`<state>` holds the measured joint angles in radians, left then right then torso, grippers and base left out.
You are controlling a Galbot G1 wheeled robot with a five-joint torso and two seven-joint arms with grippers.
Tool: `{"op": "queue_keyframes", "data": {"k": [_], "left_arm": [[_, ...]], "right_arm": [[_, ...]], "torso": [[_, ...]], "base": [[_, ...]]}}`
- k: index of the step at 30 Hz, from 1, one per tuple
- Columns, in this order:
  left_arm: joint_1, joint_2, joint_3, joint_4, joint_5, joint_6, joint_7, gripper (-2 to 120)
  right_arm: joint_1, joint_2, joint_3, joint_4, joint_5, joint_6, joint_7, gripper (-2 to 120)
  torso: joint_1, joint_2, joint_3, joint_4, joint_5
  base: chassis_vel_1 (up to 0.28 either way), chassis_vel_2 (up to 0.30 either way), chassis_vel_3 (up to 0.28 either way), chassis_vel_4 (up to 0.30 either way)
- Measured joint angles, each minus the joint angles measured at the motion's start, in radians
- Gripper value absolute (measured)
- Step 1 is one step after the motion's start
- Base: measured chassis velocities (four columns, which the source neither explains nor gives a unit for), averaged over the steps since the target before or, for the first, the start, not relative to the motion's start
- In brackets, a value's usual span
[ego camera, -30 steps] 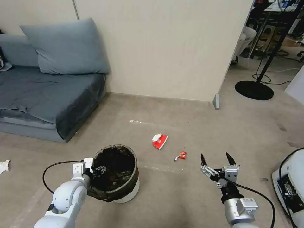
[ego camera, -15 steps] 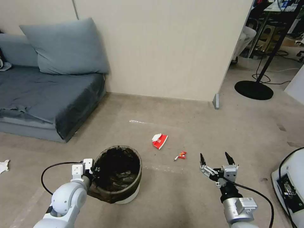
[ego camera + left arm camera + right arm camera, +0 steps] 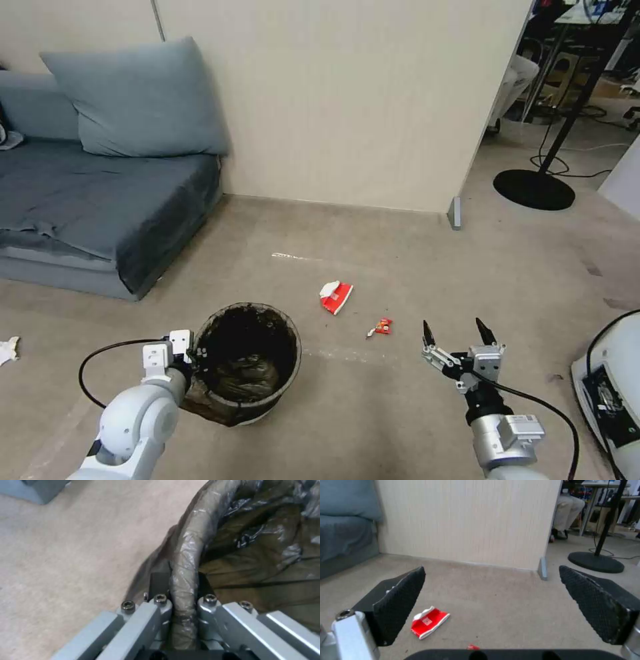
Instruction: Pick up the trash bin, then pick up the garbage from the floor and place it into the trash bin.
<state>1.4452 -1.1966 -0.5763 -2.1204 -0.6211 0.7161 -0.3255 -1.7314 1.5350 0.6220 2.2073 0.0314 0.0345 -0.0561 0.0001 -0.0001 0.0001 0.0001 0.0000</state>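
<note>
Left wrist view: left end effector (image 3: pixel 182 600) pinches round trash bin's (image 3: pixel 186 555) crinkled plastic-lined rim.

The left arm reaches forward and low on the robot's left, its rounded white forearm angled inward, a black cable looping out from the wrist. The left end effector (image 3: pixel 193 355) is clamped shut on the trash bin (image 3: pixel 267 327) at its bag-covered rim, one finger (image 3: pixel 159 605) outside the rim and one inside. The right arm extends forward on the robot's right, wrist straight. The right end effector (image 3: pixel 455 330) points ahead with its fingers (image 3: pixel 400 600) spread wide, holding nothing.
</note>
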Motion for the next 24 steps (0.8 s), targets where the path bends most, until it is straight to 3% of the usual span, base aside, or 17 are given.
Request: {"op": "queue_keyframes", "data": {"k": [2, 7, 11, 24], "left_arm": [[0.027, -0.008, -0.008, -0.049, -0.027, -0.058, 0.001, 3], [0.061, -0.018, -0.016, -0.113, -0.037, -0.101, 0.0, 3], [0.138, -0.046, -0.035, -0.225, -0.011, -0.161, -0.005, 3], [0.235, -0.12, -0.045, -0.322, 0.046, -0.291, -0.037, 3]], "right_arm": [[0.0, -0.001, 0.002, 0.008, 0.005, -0.002, 0.002, 100], [0.0, -0.005, 0.004, 0.015, 0.011, -0.006, 0.006, 100], [0.003, -0.007, 0.008, 0.025, 0.02, -0.011, 0.009, 100], [0.002, -0.007, 0.01, 0.031, 0.021, -0.012, 0.008, 100]], "torso": [[0.0, 0.0, 0.0, -0.0002, 0.0002], [0.0, 0.0, 0.0, -0.0001, 0.0001], [0.0, 0.0, 0.0, -0.0002, 0.0003], [0.0, 0.0, 0.0, -0.0001, 0.0001]], "base": [[0.0, 0.0, 0.0, 0.0], [0.0, 0.0, 0.0, 0.0], [0.0, 0.0, 0.0, 0.0], [0.0, 0.0, 0.0, 0.0]]}}
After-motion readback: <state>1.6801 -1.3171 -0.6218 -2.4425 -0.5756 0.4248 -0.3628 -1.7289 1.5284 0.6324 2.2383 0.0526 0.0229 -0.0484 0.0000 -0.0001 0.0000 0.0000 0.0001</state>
